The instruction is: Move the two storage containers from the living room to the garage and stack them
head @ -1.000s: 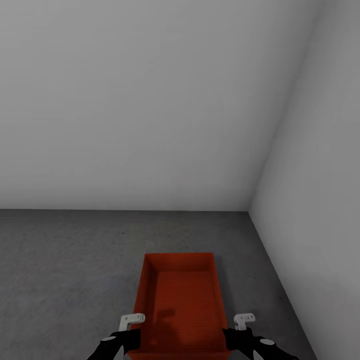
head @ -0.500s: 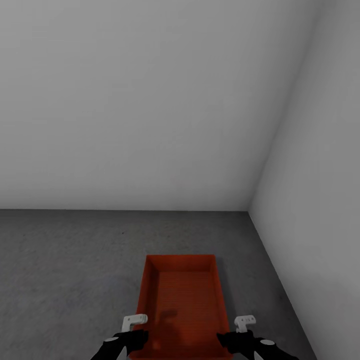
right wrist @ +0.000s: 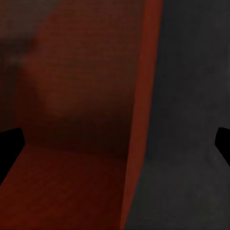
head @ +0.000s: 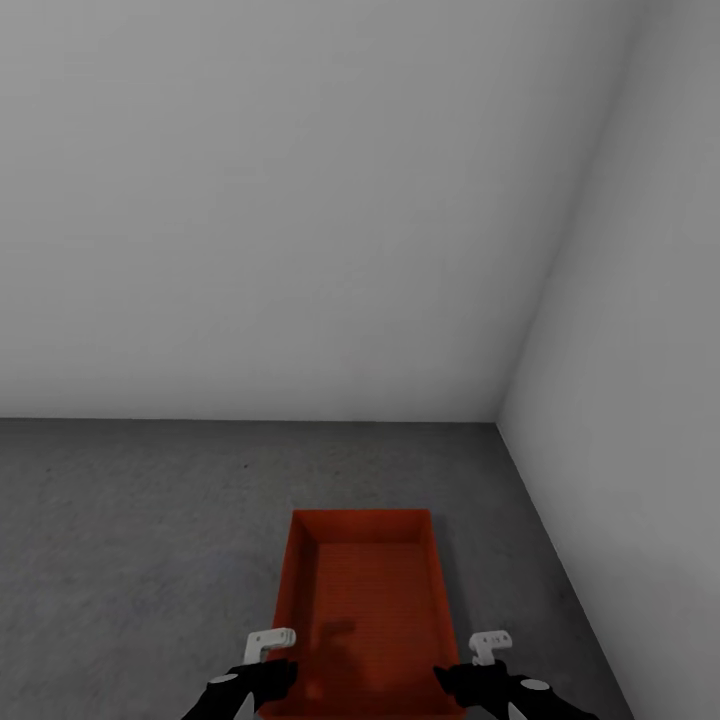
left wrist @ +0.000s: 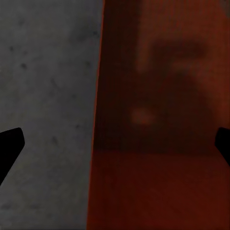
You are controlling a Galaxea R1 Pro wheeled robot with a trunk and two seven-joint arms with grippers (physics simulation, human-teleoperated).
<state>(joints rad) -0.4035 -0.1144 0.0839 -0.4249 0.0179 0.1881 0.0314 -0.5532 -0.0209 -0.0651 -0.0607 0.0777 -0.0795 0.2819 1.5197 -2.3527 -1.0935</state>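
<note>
Storage container (head: 362, 610) sits right there on the dark grey speckled concrete floor (head: 130, 540), down at the near centre of the head view, its long side running away from the robot. It's orange-red, rectangular, topless, with low straight walls and a finely ribbed bottom, and a soft shadow lies on its near half. Whether a second bin is underneath, I cannot tell from here.

Around it, bare garage: a plain pale grey far wall (head: 280, 200) and a second pale wall (head: 640, 380) on the right meeting in a corner just beyond the bin's far right. Open floor on the left; nothing blocks the bin.

Now the claws. The left claw (head: 262, 672) is at the bin's near left wall, the right claw (head: 470, 678) at the near right wall. In the left wrist view the dark fingertips (left wrist: 9, 143) stand wide apart at the picture's edges, the bin's wall (left wrist: 98, 120) running between them, grey floor on one side and red interior on the other. Same story in the right wrist view: fingertips (right wrist: 9, 143) spread wide, straddling the wall (right wrist: 146, 96). Both claws gape open, gripping nothing; whether a finger grazes the wall, I cannot tell.
</note>
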